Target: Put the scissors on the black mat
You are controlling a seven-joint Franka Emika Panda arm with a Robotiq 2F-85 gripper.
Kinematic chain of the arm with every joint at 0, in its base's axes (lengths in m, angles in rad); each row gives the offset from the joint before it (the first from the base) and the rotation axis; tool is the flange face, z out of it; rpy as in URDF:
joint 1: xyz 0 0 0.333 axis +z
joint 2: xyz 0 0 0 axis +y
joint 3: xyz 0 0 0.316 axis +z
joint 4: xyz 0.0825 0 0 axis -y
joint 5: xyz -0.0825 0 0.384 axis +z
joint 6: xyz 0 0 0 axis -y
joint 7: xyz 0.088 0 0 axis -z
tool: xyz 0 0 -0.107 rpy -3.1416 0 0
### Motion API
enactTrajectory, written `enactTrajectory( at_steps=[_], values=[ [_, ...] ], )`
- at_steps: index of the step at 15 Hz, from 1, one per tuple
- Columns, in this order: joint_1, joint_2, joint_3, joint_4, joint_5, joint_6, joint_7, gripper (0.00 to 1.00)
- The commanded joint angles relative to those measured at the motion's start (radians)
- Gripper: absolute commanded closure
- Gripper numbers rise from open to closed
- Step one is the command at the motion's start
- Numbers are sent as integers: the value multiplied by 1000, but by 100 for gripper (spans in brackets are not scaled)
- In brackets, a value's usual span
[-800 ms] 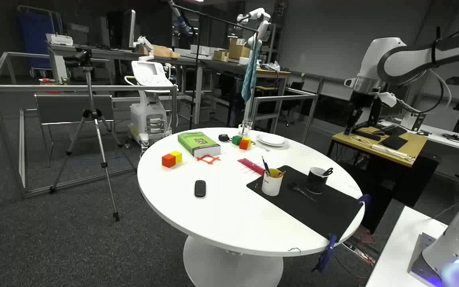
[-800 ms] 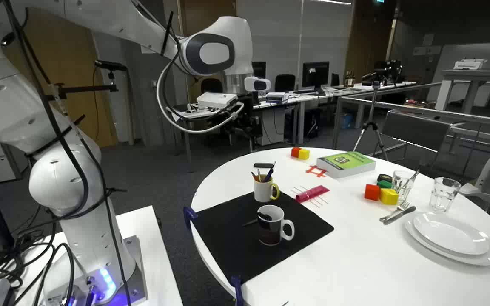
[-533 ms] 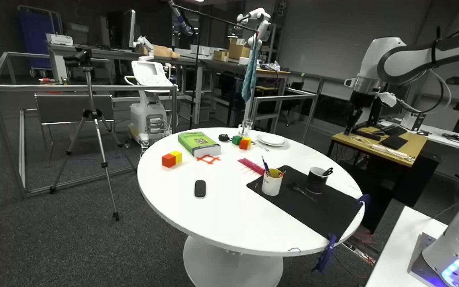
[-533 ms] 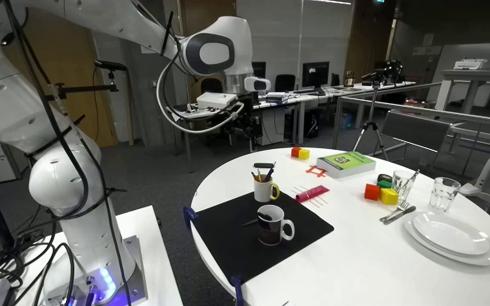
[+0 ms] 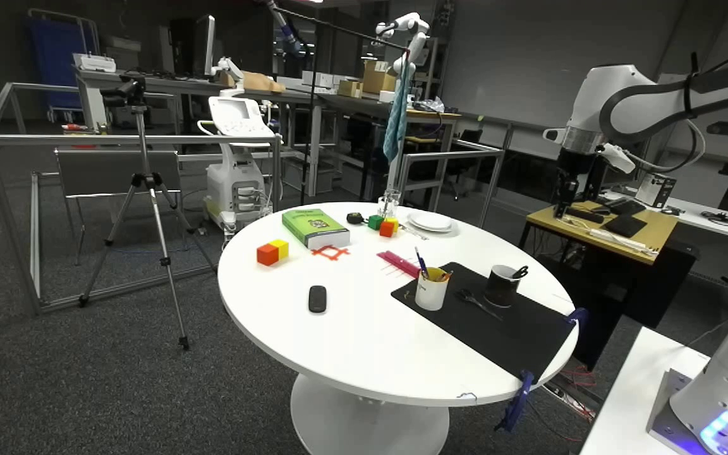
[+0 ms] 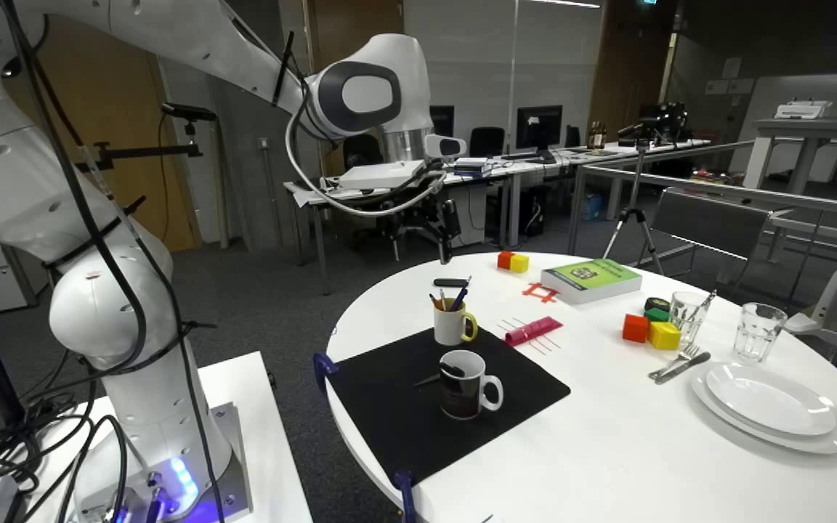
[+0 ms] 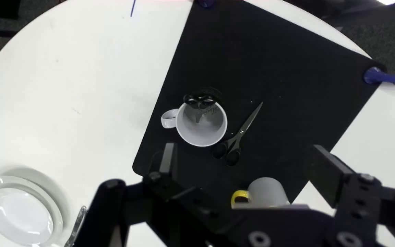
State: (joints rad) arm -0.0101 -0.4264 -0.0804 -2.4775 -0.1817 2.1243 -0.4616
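Observation:
A pair of scissors with black handles (image 7: 241,132) lies flat on the black mat (image 7: 269,75), beside a dark-and-white mug (image 7: 202,125). They also show in both exterior views (image 5: 481,304) (image 6: 427,380). A second pair of scissors (image 7: 199,103) stands in that mug, handles up over the rim. The mat covers one side of the round white table and shows in both exterior views (image 5: 515,338) (image 6: 389,414). My gripper (image 7: 245,157) is open and empty, high above the table. In an exterior view my gripper (image 6: 421,250) hangs beyond the mat's far side.
A white mug with yellow handle (image 6: 450,325) holds pens on the mat. Blue clamps (image 7: 375,76) grip the mat's edge. A pink piece (image 6: 533,330), a green book (image 6: 593,277), coloured blocks (image 6: 635,328), glasses (image 6: 758,330), cutlery (image 6: 680,363) and plates (image 6: 767,399) stand on the table.
My gripper has turned about the wrist and the arm has dropped slightly. In an exterior view its two fingers now show spread apart. Objects on the table have not moved.

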Motion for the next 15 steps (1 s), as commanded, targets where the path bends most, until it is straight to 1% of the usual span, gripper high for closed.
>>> enactTrajectory(
  at_steps=[1,3,5,10,12,15],
  values=[
    [15,-20,-45,-43,-70,85,-167,0],
    [20,-18,-66,-47,-78,111,-276,0],
    [27,-13,-87,-39,-59,110,-405,0],
    [54,-6,-135,-13,6,42,-733,0],
    [54,0,-143,3,17,-11,-854,0],
    [42,11,-137,39,6,-132,-998,0]
  ],
)
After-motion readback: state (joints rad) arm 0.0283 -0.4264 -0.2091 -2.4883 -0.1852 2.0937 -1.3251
